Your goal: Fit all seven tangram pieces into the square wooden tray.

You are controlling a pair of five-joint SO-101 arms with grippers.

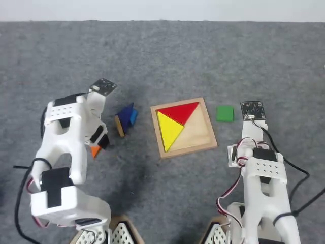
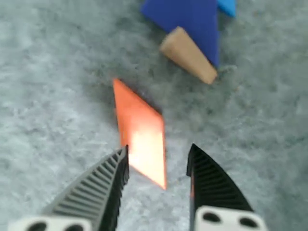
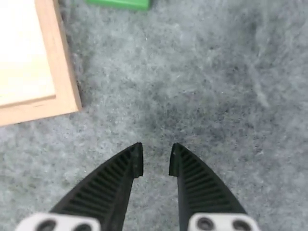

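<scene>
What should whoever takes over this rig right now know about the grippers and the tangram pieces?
Left gripper: open, low over the mat, straddling the near end of the orange parallelogram; not gripped yet.
Right gripper: slightly open, empty, above bare mat near a corner of the wooden tray.
Done: red triangle and yellow triangle lie in the tray.
Left: five pieces. The orange one; the dark blue triangle, light blue piece and tan piece bunched left of the tray; the green square right of it.
</scene>
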